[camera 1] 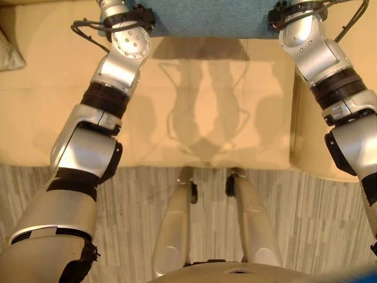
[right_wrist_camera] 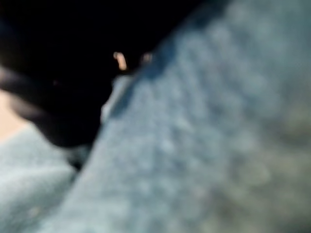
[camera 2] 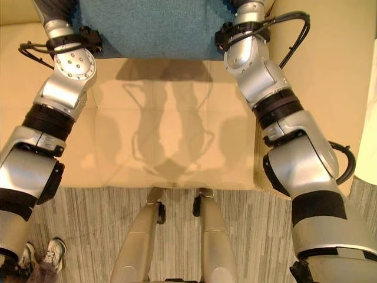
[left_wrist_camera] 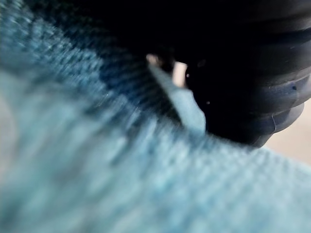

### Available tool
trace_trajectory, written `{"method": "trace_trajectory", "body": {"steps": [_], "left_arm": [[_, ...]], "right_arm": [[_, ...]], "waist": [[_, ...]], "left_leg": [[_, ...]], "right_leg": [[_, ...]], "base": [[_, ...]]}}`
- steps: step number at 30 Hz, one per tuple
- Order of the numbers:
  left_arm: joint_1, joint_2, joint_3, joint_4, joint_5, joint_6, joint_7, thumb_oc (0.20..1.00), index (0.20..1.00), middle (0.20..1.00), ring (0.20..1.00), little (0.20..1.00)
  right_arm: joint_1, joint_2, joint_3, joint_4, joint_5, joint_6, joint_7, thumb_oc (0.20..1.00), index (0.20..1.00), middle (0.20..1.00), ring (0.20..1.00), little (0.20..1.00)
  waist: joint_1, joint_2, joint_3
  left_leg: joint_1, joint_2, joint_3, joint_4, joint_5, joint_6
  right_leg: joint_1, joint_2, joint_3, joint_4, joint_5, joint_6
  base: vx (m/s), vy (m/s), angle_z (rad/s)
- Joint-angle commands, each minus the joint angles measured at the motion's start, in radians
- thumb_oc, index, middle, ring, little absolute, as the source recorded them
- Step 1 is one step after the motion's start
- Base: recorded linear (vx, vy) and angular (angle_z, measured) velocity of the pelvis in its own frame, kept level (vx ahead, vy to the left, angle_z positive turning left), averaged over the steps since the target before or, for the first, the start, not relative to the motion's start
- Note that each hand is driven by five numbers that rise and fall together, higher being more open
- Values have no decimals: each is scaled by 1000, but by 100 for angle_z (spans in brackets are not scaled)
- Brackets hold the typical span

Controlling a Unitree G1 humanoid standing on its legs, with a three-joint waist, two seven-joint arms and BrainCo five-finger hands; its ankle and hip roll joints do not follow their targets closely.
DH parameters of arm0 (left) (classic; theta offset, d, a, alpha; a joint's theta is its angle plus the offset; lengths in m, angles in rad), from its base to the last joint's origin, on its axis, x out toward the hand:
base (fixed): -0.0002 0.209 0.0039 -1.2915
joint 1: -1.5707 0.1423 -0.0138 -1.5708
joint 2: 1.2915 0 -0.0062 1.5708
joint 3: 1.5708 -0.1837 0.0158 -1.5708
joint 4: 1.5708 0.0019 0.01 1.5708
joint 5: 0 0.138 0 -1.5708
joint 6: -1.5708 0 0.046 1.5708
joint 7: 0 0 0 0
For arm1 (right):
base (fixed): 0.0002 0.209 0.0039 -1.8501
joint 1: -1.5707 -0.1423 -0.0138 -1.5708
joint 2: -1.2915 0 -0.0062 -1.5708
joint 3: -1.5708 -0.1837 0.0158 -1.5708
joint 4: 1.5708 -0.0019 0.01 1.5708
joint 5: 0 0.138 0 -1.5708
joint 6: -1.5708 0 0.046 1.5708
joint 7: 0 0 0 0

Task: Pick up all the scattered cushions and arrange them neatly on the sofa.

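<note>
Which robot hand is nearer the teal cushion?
Neither: the left robot hand sits against the teal cushion at its left edge, the right robot hand against its right edge, above the beige sofa.

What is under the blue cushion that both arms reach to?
The blue cushion is over the beige sofa seat, which shows bare in front of it with a shadow. The seat directly beneath the cushion is covered, so nothing there can be seen.

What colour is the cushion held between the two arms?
The cushion is teal blue with a woven texture, clearest in the right eye view.
</note>
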Motion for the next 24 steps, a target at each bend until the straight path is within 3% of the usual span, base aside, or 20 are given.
{"method": "trace_trajectory", "body": {"steps": [1, 6, 10, 11, 12, 17, 18, 20, 21, 22, 23, 24], "left_arm": [[-209, -64, -130, 47, -60, -67, -131, 200, 200, 200, 200, 200], [-283, -45, -180, 136, -151, -61, -223, 200, 200, 200, 200, 200], [-207, -90, -118, 137, -245, -85, -240, 200, 200, 200, 200, 200], [-200, -95, -113, 127, -253, -93, -239, 360, 360, 360, 360, 360], [-176, -109, -99, 118, -274, -101, -243, 435, 435, 435, 435, 435], [-97, -173, -61, 81, -314, -125, -245, 586, 586, 586, 586, 586], [-84, -188, -57, 81, -318, -126, -246, 758, 758, 758, 758, 758], [-81, -196, -58, 83, -316, -125, -250, 1000, 1000, 1000, 1000, 1000], [-75, -198, -57, 90, -318, -121, -253, 1000, 1000, 1000, 1000, 1000], [-70, -202, -61, 100, -321, -117, -263, 1000, 1000, 1000, 1000, 1000], [-61, -194, -62, 98, -316, -114, -267, 1000, 1000, 1000, 1000, 1000], [-61, -194, -62, 98, -316, -114, -267, 1000, 1000, 1000, 1000, 1000]], "right_arm": [[-92, 126, 66, -3, 202, -93, 109, 200, 200, 200, 200, 200], [-149, 99, 120, 39, 294, -66, 176, 200, 200, 200, 200, 200], [-148, 87, 147, 73, 285, -34, 197, 200, 200, 200, 200, 200], [-149, 82, 146, 76, 285, -31, 197, 200, 200, 200, 200, 200], [-147, 74, 148, 80, 276, -24, 197, 200, 200, 200, 200, 200], [-154, 54, 158, 108, 239, 1, 196, 200, 200, 200, 200, 200], [-159, 52, 155, 111, 241, 1, 193, 200, 200, 200, 200, 200], [-165, 45, 157, 123, 243, 3, 196, 200, 200, 200, 200, 200], [-169, 40, 165, 126, 243, 3, 200, 209, 209, 209, 209, 209], [-175, 30, 162, 132, 253, 1, 197, 564, 564, 564, 564, 564], [-170, 21, 151, 133, 270, -4, 195, 1000, 1000, 1000, 1000, 1000], [-170, 20, 150, 133, 270, -4, 195, 1000, 1000, 1000, 1000, 1000]], "waist": [[24, -33, -94], [26, -33, -73], [31, -24, -43], [31, -22, -40], [32, -20, -35], [36, -16, -17], [36, -16, -13], [37, -17, -9], [37, -18, -6], [36, -22, 1], [36, -23, 7], [36, -23, 7]], "left_leg": [[43, 15, -67, 25, -39, -47], [48, 21, -70, -35, -4, -59], [57, 22, -68, -66, 13, -69], [60, 20, -69, -69, 13, -70], [63, 18, -69, -69, 13, -71], [82, 13, -63, -74, 14, -75], [86, 14, -63, -78, 16, -77], [90, 14, -63, -83, 19, -78], [94, 15, -62, -88, 22, -80], [100, 15, -62, -94, 24, -83], [103, 16, -61, -94, 24, -83], [103, 16, -61, -94, 24, -83]], "right_leg": [[81, -36, -3, -81, 8, 122], [73, -33, -15, -90, 13, 126], [62, -25, -15, -97, 15, 126], [64, -25, -15, -97, 14, 126], [64, -25, -14, -94, 11, 125], [79, -28, -18, -93, 6, 122], [84, -29, -20, -96, 7, 122], [87, -28, -23, -99, 9, 123], [91, -28, -23, -102, 11, 123], [96, -25, -24, -103, 12, 123], [99, -25, -24, -106, 12, 122], [99, -25, -24, -106, 12, 122]], "base": [[0, 0, 0], [-13, -27, 9], [3, -5, 1], [0, 0, 0], [0, 0, 0], [-3, -1, 1], [0, 0, 0], [0, 0, 0], [0, 0, 0], [0, 0, 0], [0, 0, 0], [0, 0, 0]]}}
